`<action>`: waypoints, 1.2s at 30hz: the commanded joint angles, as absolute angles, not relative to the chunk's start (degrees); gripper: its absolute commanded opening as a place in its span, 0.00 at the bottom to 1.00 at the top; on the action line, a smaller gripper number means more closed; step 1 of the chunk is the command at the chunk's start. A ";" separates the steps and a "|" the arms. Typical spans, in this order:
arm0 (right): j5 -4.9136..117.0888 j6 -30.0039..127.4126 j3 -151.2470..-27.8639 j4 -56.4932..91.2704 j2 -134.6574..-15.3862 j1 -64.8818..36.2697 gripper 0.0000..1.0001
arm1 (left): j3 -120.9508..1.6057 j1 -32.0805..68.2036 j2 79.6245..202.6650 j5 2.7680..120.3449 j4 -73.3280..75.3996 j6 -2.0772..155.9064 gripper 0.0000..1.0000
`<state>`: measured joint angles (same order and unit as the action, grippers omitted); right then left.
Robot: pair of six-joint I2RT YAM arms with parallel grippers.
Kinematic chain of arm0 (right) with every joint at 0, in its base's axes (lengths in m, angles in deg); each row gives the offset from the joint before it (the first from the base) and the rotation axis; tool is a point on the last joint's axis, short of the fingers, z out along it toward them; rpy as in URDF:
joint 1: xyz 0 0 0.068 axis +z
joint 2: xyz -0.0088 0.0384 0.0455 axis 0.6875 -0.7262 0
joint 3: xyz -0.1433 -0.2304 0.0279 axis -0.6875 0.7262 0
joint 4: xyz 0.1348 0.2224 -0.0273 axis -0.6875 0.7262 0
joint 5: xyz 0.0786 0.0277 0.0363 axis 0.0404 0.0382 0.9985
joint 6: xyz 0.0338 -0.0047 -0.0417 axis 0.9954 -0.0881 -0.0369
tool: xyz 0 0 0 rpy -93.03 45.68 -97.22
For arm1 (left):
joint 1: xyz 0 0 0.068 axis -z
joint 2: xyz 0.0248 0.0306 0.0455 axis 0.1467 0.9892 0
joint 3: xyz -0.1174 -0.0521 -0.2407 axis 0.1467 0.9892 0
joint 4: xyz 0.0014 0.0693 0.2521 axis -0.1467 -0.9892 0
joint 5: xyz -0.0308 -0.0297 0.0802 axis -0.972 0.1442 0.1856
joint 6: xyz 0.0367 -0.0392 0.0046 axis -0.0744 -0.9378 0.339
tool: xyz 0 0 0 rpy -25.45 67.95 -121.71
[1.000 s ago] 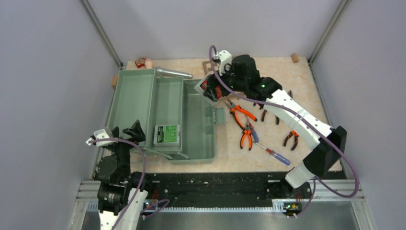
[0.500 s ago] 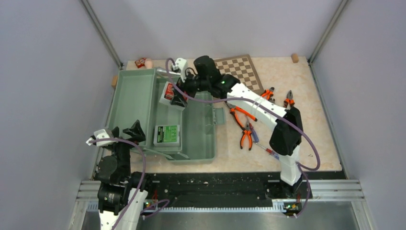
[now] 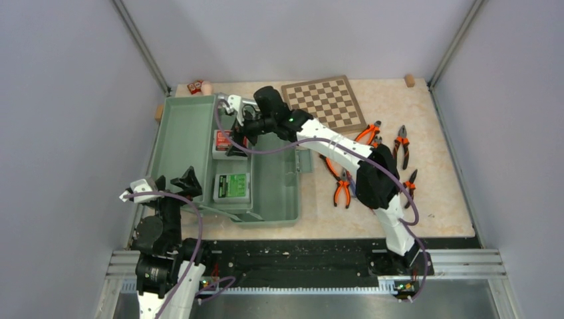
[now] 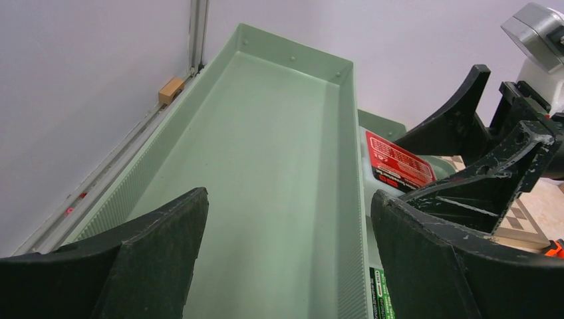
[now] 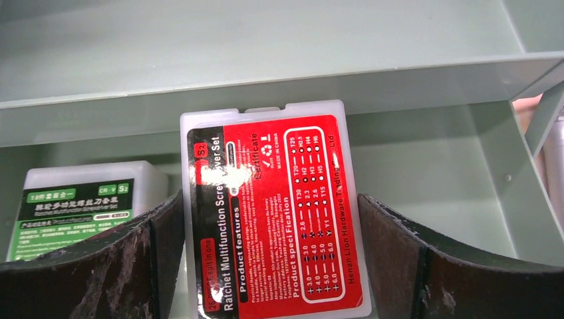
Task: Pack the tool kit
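The sage-green toolbox (image 3: 276, 199) lies open at the left, its lid half (image 3: 185, 133) spread out beside it. A green bit case (image 3: 232, 187) lies inside. My right gripper (image 3: 234, 138) reaches into the far part of the box, shut on the red bit case (image 3: 224, 141). In the right wrist view the red bit case (image 5: 273, 206) sits between the fingers (image 5: 399, 252), low over the box floor, beside the green case (image 5: 73, 199). My left gripper (image 3: 174, 185) is open and empty over the lid half (image 4: 266, 133). Orange-handled pliers (image 3: 342, 186) lie on the table.
More pliers (image 3: 401, 141) lie at the right. The chessboard (image 3: 324, 102) sits at the back. A silver metal tube (image 5: 553, 149) shows just past the box's far end. Small wooden blocks (image 3: 409, 80) sit by the back wall.
My right arm swung left from above the toolbox's right edge, carrying the red bit case, and lowered it into the far part of the box. The chessboard came into view. My left arm stayed still.
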<state>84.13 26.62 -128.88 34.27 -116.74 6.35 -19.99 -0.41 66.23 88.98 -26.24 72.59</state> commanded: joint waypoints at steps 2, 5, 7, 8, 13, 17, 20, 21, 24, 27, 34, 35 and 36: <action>87.47 23.08 -135.62 29.30 -118.29 6.72 0.54 | -19.74 -0.26 62.05 89.53 -22.82 73.35 0.96; 86.71 22.42 -136.35 30.29 -119.47 6.69 0.58 | -19.72 -0.26 62.05 89.39 -22.95 73.29 0.96; 86.12 21.93 -136.69 31.51 -120.02 6.67 0.60 | -19.71 -0.22 62.09 89.38 -22.95 73.29 0.96; 85.76 21.87 -136.68 31.76 -120.06 6.68 0.62 | -19.69 -0.26 62.05 89.34 -23.00 73.29 0.96; 83.46 22.01 -136.28 32.68 -119.78 6.73 0.76 | -19.78 -0.24 61.96 89.28 -23.05 73.25 0.96; 82.06 23.86 -136.87 32.45 -118.33 6.67 0.89 | -19.82 -0.26 61.81 89.33 -23.13 73.29 0.96; 81.83 25.59 -137.11 31.81 -116.18 6.67 0.98 | -19.84 -0.26 61.79 89.35 -23.11 73.29 0.96; 81.55 25.77 -137.02 31.67 -115.38 6.71 0.99 | -19.85 -0.26 61.76 89.38 -23.13 73.29 0.96; 79.33 25.94 -136.24 31.83 -113.15 6.67 0.99 | -19.79 -0.26 61.70 89.33 -23.13 73.29 0.96; 75.52 27.07 -133.50 32.10 -109.91 6.62 0.99 | -19.82 -0.25 61.69 89.40 -23.31 73.29 0.96; 59.18 36.37 -118.60 31.67 -96.83 4.44 0.99 | -19.85 -0.26 61.43 89.44 -23.26 73.20 0.96; 55.62 38.26 -116.25 32.21 -94.80 3.79 0.99 | -19.88 -0.26 61.36 89.45 -23.25 73.20 0.96; 52.96 39.64 -114.37 33.64 -92.99 3.03 0.99 | -19.82 -0.26 61.35 89.53 -23.24 73.20 0.96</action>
<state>66.69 31.96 -120.46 33.46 -101.34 5.52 -19.95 -0.41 66.23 88.98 -26.19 72.59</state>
